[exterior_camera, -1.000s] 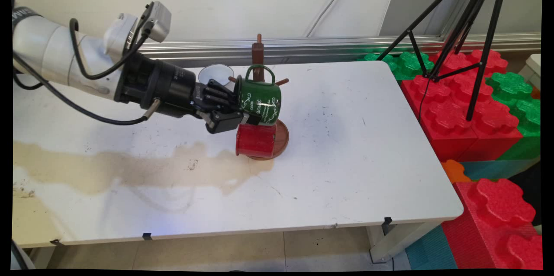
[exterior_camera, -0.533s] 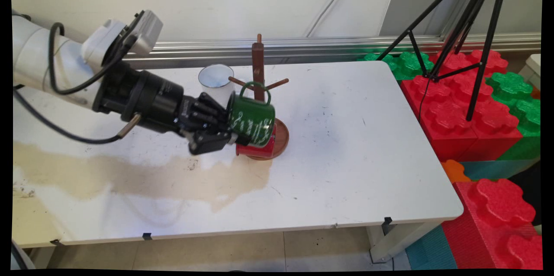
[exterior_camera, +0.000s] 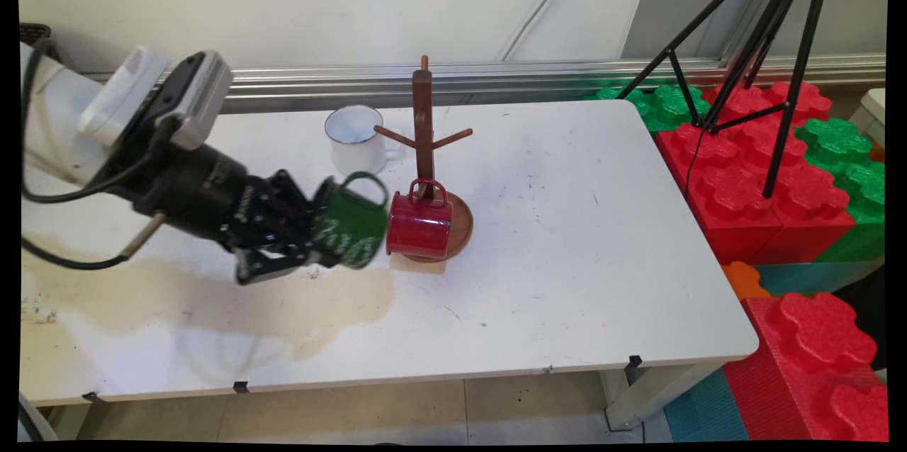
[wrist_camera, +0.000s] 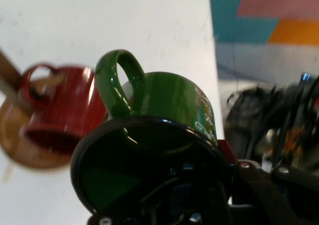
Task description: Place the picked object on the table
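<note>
White table (exterior_camera: 567, 239), stained tan along its left side.
Black gripper (exterior_camera: 312, 239) clenched the green mug (exterior_camera: 348, 225) on its side above the table, just left of the red mug (exterior_camera: 419, 225) on the wooden mug tree (exterior_camera: 424, 133); white mug (exterior_camera: 352, 127) behind.

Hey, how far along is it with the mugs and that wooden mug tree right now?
Done: the green mug is off the wooden mug tree, whose upper pegs are bare. In hand: the hand grips the green mug by its rim, tipped sideways above the table, left of the red mug. Left: the red mug hangs from a lower peg of the tree, the white mug stands behind, neither touched.
</note>
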{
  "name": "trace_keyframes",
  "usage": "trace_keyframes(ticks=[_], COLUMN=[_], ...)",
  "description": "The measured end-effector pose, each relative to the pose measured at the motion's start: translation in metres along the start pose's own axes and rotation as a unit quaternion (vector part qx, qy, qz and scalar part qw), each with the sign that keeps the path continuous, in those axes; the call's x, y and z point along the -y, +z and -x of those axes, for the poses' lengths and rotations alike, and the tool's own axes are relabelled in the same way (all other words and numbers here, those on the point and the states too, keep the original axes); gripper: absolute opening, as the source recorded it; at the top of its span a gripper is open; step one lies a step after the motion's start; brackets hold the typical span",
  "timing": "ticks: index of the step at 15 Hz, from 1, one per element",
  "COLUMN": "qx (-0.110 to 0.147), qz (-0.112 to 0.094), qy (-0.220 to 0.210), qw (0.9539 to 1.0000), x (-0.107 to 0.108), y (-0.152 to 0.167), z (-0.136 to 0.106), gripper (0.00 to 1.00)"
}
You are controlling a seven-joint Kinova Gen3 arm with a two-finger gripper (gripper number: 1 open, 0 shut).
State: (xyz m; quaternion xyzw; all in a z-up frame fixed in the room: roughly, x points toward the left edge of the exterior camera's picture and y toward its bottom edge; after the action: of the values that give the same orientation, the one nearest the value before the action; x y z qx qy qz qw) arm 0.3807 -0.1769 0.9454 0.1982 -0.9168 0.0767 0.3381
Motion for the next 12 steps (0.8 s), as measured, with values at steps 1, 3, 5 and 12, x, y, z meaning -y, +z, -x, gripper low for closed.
trace_keyframes(ticks=[1, 3, 5, 12], qx=[0.013, 0.045, 0.084, 0.179], qz=[-0.005, -0.016, -0.029, -0.057], qy=[0.003, 0.008, 0.019, 0.06], qw=[0.9999, 0.9988, 0.9958, 0.9804], x=[0.0, -0.001, 0.001, 0.02], y=[-0.003, -0.008, -0.012, -0.008], z=[0.002, 0.009, 0.016, 0.028], gripper=[0.0, 0.0, 0.0, 0.0])
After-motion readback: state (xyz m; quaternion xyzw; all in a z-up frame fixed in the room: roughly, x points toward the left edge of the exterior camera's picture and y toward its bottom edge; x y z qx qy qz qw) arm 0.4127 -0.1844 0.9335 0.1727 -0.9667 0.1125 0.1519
